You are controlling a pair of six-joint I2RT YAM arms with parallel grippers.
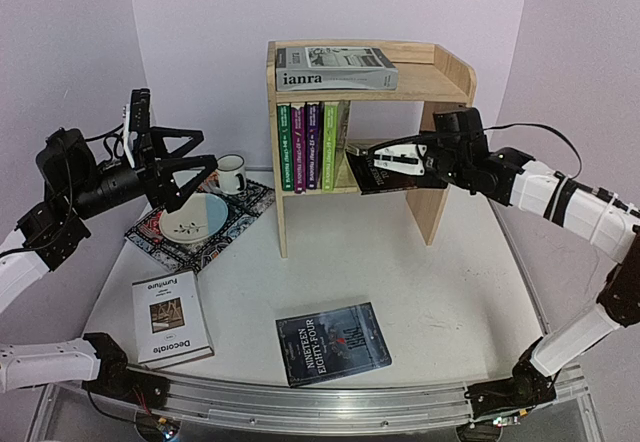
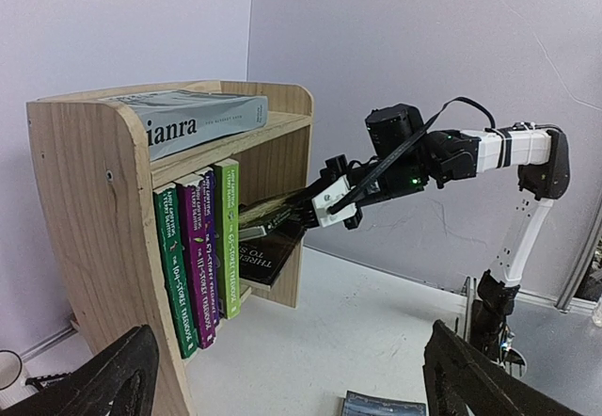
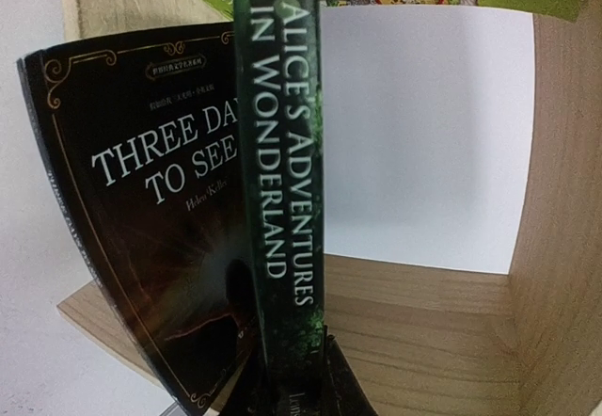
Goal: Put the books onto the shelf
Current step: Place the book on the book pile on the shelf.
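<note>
The pine shelf (image 1: 452, 84) stands mid-table with the grey "ianra" book (image 1: 335, 68) flat on its top board. Green, purple and light green books (image 1: 310, 147) stand upright on the lower board. My right gripper (image 3: 299, 371) is shut on the dark green "Alice's Adventures in Wonderland" book (image 3: 282, 152), holding it inside the lower tier beside the dark "Three Days to See" book (image 3: 141, 228), which juts over the board's edge (image 2: 268, 258). On the table lie the white "Decorate" book (image 1: 172, 317) and the dark "Nineteen Eighty-Four" book (image 1: 333, 342). My left gripper (image 1: 198, 178) hangs open and empty, left of the shelf.
Under my left gripper a patterned mat (image 1: 255, 200) carries a plate (image 1: 193, 217) and a striped mug (image 1: 231, 173). The shelf's right side panel (image 3: 564, 247) stands close to the held book. A metal rail (image 1: 320, 407) runs along the near table edge.
</note>
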